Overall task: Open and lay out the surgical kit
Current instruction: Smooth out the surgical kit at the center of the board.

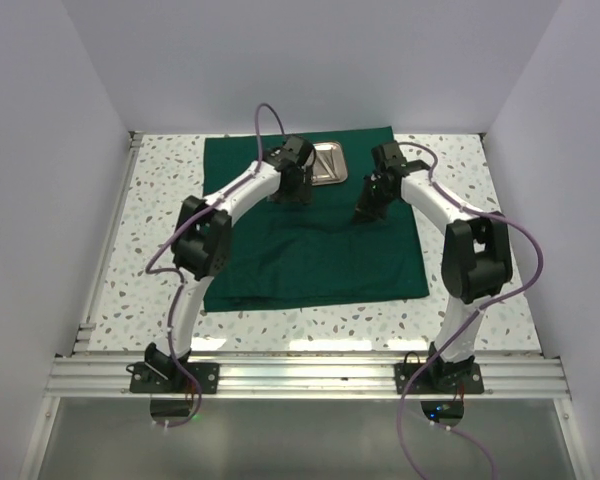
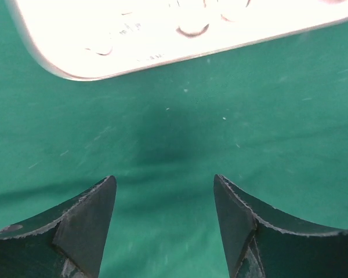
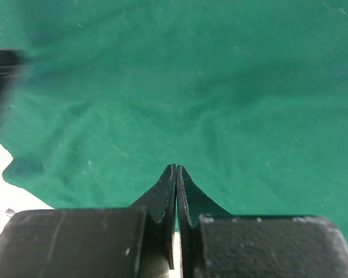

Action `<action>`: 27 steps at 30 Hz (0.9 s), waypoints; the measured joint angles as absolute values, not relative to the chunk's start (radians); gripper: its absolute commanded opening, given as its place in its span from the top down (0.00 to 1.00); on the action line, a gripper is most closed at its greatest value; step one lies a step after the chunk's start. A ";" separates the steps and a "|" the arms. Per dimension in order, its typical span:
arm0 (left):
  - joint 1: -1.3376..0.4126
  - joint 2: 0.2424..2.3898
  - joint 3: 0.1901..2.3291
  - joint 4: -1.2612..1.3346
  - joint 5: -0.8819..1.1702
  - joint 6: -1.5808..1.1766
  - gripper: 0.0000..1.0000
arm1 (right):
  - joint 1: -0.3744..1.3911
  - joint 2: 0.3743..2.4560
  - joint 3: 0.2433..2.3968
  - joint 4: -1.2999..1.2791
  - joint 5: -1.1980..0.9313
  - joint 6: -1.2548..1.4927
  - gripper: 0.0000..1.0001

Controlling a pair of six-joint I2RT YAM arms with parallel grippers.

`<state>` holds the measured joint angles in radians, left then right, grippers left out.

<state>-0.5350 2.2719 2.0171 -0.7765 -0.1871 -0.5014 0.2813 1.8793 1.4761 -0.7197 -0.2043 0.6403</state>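
The surgical kit's dark green cloth (image 1: 310,250) lies spread flat on the speckled table. Its shiny steel tray (image 1: 327,163) sits on the cloth's far part. In the left wrist view the tray (image 2: 162,29) glares white, with faint ring shapes of instruments inside. My left gripper (image 1: 292,195) hovers just in front of the tray, open over bare cloth (image 2: 220,116), with nothing between its fingers (image 2: 164,178). My right gripper (image 1: 365,212) hangs to the tray's right, low over the cloth (image 3: 220,87). It is shut (image 3: 176,167), and only a thin pale sliver shows in the slit.
White walls close in the table (image 1: 160,200) on the left, back and right. An aluminium rail (image 1: 300,375) runs along the near edge by the arm bases. A pale patch (image 3: 11,185) shows past a cloth edge, low left in the right wrist view.
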 measured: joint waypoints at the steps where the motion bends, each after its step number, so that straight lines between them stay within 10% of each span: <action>1: -0.538 2.309 2.032 -0.777 -0.183 -0.490 0.29 | 0.283 1.888 1.488 -0.722 -0.204 0.643 1.00; 27: -0.416 2.413 2.091 -0.748 -0.133 -0.453 0.30 | 0.654 2.168 1.573 -0.317 -0.521 0.901 1.00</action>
